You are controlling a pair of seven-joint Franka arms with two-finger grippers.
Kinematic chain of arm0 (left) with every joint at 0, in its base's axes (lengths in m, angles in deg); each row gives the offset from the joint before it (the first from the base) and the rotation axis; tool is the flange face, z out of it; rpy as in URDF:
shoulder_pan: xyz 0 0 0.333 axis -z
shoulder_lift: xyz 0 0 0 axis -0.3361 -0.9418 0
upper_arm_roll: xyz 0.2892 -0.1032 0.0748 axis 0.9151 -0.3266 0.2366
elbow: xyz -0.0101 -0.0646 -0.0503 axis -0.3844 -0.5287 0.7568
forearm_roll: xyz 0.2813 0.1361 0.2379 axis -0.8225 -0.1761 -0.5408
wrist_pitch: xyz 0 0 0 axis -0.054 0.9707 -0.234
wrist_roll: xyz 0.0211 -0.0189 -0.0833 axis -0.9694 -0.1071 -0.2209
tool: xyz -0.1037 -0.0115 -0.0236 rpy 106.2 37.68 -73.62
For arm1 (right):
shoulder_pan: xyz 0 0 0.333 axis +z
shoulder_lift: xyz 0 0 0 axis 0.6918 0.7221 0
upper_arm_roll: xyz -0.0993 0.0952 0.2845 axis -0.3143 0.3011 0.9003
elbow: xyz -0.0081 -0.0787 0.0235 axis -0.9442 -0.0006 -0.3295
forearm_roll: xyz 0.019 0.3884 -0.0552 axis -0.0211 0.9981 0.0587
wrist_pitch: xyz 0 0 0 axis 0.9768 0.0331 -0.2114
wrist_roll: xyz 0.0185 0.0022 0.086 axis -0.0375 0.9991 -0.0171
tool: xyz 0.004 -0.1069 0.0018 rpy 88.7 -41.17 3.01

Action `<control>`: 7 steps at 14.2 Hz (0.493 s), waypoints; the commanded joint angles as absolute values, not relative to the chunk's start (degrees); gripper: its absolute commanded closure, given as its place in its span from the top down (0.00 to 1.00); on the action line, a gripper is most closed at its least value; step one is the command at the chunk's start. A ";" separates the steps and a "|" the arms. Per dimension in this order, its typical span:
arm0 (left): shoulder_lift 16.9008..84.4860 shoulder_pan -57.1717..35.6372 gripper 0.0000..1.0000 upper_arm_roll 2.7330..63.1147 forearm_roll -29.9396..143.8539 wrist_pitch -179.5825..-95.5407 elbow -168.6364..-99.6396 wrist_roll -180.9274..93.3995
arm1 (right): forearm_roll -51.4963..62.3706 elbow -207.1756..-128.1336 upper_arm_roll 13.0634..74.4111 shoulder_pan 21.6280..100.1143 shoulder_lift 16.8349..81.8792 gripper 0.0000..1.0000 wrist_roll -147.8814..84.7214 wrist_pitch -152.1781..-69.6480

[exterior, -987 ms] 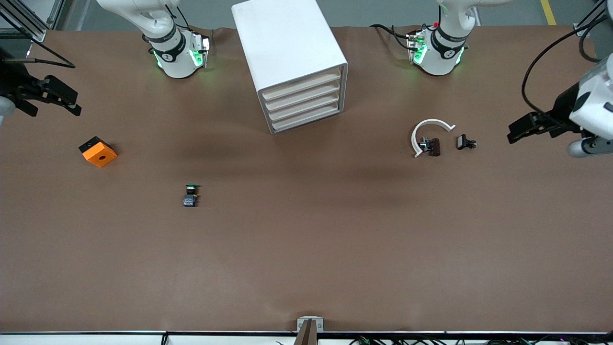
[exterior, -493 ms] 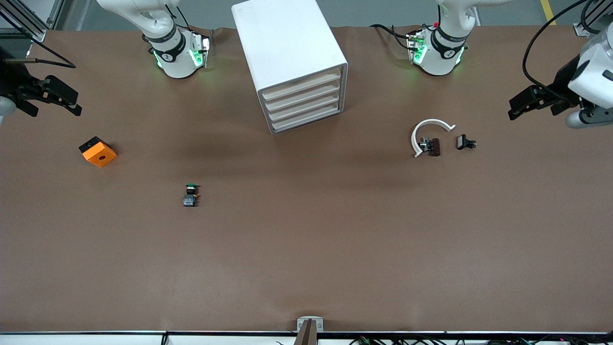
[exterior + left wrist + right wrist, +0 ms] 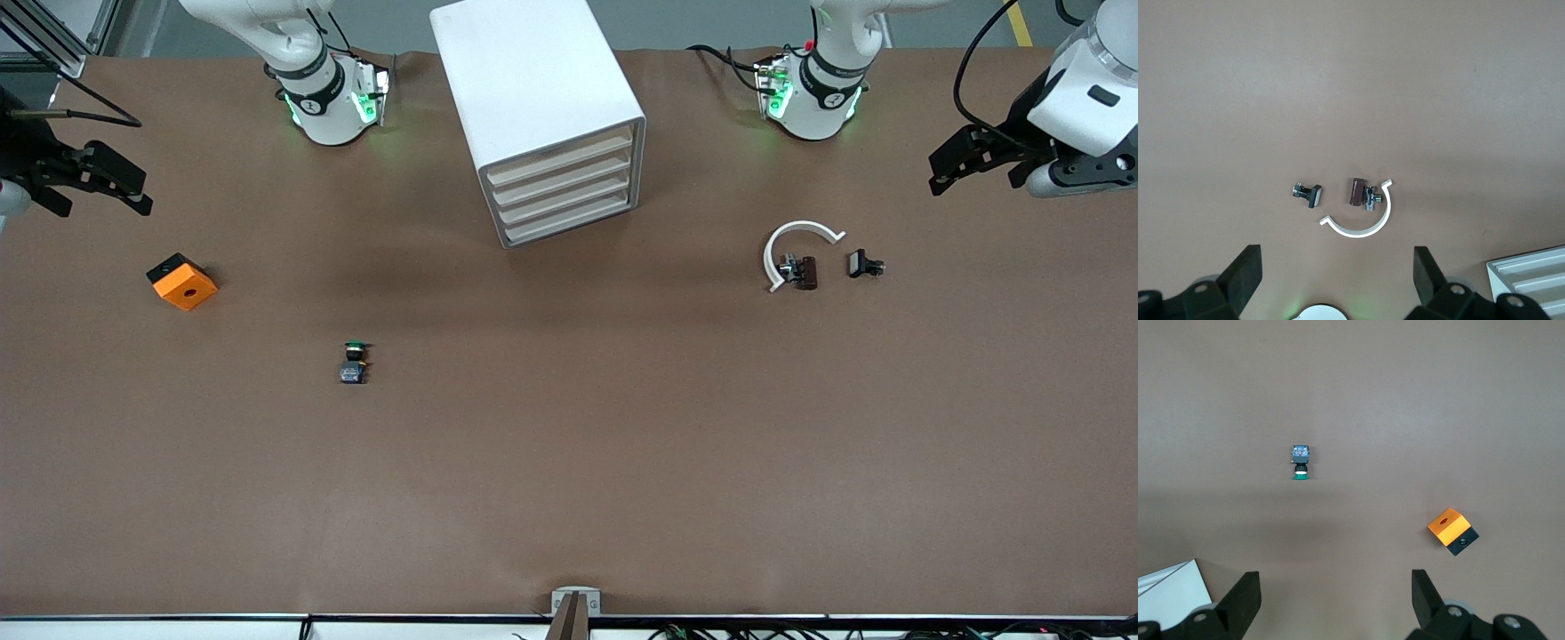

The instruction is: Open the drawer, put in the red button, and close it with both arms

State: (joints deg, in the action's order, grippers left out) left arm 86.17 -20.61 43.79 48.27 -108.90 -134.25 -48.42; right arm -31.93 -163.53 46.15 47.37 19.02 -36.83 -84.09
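Note:
The white drawer cabinet stands between the two arm bases, and its stacked drawers are all shut. A corner of the cabinet shows in the left wrist view and in the right wrist view. The red button lies by a white arc. My left gripper hangs open over the table at the left arm's end, holding nothing. At the right arm's end my right gripper is also open and holds nothing.
A green-capped button lies toward the right arm's end, nearer the camera than an orange block. Toward the left arm's end lie a white arc, the red button and a small black part.
The left arm has swung its gripper toward the arm bases' edge of the table, still open. The right arm has barely moved. Nothing on the table has shifted.

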 commanded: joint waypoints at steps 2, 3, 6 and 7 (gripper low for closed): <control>86.69 -20.96 1.00 43.69 47.53 -109.78 -134.97 -47.51 | -33.17 -162.24 46.73 46.85 19.65 1.00 -36.26 -83.45; 86.60 -21.13 1.00 43.78 47.53 -109.61 -134.89 -47.51 | -33.17 -162.24 46.73 46.85 19.65 1.00 -36.26 -83.45; 85.90 -21.14 1.00 43.78 47.52 -108.82 -133.66 -47.42 | -33.17 -162.24 46.73 46.85 19.74 1.00 -36.26 -83.45; 85.11 -21.22 1.00 43.87 47.44 -108.82 -132.26 -47.42 | -33.17 -162.24 46.73 46.85 19.74 1.00 -36.26 -83.45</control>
